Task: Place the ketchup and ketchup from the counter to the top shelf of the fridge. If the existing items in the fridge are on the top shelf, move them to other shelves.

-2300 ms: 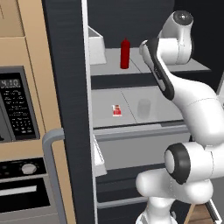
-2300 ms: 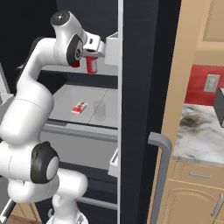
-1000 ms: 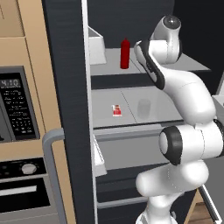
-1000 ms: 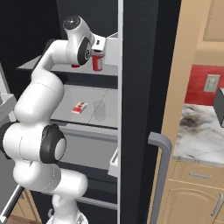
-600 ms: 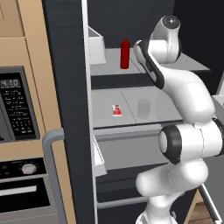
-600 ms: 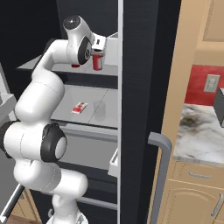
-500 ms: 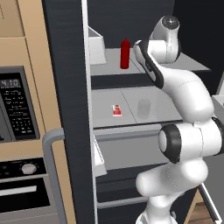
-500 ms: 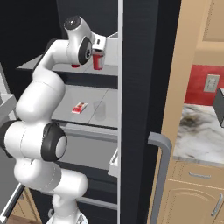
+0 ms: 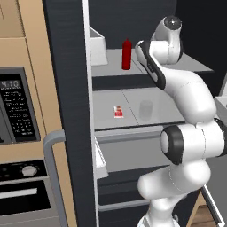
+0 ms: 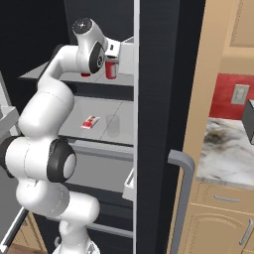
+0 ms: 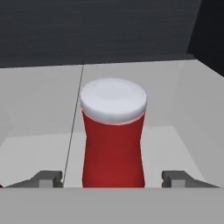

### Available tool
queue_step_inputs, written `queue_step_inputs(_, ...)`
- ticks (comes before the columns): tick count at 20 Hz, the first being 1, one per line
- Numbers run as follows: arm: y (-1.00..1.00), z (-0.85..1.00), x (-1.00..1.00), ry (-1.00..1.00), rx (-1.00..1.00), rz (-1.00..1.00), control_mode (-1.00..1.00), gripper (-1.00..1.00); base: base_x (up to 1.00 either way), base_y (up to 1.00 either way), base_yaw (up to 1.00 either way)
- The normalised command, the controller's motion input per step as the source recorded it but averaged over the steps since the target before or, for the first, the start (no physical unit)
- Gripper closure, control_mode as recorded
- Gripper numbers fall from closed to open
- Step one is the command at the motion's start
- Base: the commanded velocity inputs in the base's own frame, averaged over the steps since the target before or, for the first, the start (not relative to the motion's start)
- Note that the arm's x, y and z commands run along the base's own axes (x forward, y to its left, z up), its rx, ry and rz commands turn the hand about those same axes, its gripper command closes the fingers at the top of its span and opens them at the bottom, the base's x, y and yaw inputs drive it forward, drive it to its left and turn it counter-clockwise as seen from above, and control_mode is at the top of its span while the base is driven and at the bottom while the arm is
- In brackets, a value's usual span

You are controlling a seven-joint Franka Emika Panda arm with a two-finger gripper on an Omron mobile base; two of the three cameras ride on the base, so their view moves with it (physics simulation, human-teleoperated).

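On the left stands the microwave, then the fridge with its door swung wide. On the top shelf a dark red ketchup stands upright, near the white bin at the shelf's left end. Below it, on the middle shelf, lie the packet and, just to its right, the tumbler; so the top shelf already holds none of the old items.

Further right the arm reaches in over the top shelf. The second ketchup, the one with the pale top, stands upright on that shelf right ahead of the gripper. Its fingers stand apart on either side of the bottle with clear gaps, so the gripper is open and holds nothing. From the right base view this bottle sits beside the bin.

A couple of seconds ago the arm was carrying the bottle towards the shelf, higher and further out; over the last second it has barely moved. I judge the bottle just released, so both bottles are now placed, and the arm only needs to back straight out without knocking the bottle over.
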Motion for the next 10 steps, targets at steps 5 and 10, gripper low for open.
queue_step_inputs(5, 0.00, 0.02, -0.34, -0.10, 0.00, 0.00, -1.00, -1.00, 0.00, 0.00, 0.00)
queue_step_inputs(10, 0.00, 0.22, -0.93, -0.37, 0.00, 0.01, -1.00, -1.00, 0.00, 0.00, 0.00)
